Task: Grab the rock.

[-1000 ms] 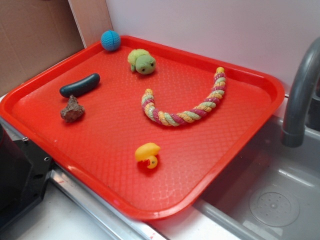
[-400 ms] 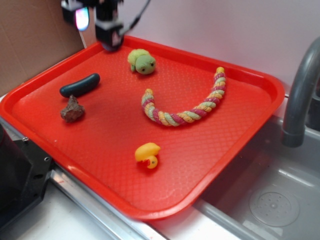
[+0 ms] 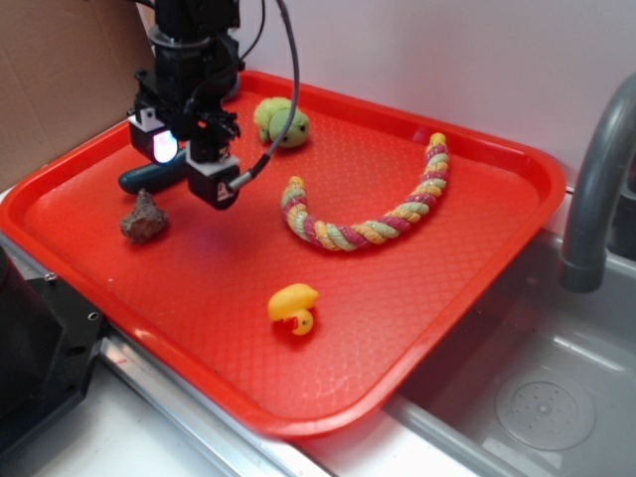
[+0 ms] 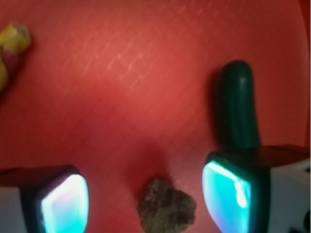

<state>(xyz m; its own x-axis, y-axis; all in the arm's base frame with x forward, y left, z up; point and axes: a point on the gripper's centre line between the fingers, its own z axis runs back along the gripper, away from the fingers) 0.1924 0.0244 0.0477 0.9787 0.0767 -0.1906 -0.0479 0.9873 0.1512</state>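
Note:
The rock [image 3: 144, 219] is a lumpy brown-grey stone lying on the red tray [image 3: 378, 328] near its left edge. In the wrist view the rock [image 4: 166, 206] sits low in the frame, between my two glowing pads [image 4: 65, 206] and apart from both. My gripper [image 3: 189, 164] hangs open above the tray, just up and right of the rock and over the dark sausage-shaped object [image 3: 139, 179]. That dark object [image 4: 237, 109] shows beyond my right pad in the wrist view.
On the tray lie a twisted rope toy [image 3: 373, 214], a yellow duck [image 3: 293, 306] and a green plush [image 3: 283, 121]. The rope's end [image 4: 12, 48] shows at top left of the wrist view. A grey faucet [image 3: 596, 179] and sink stand right.
My gripper came into view from the back left and has come down and forward over the dark object, close to the rock. It now hides the blue ball.

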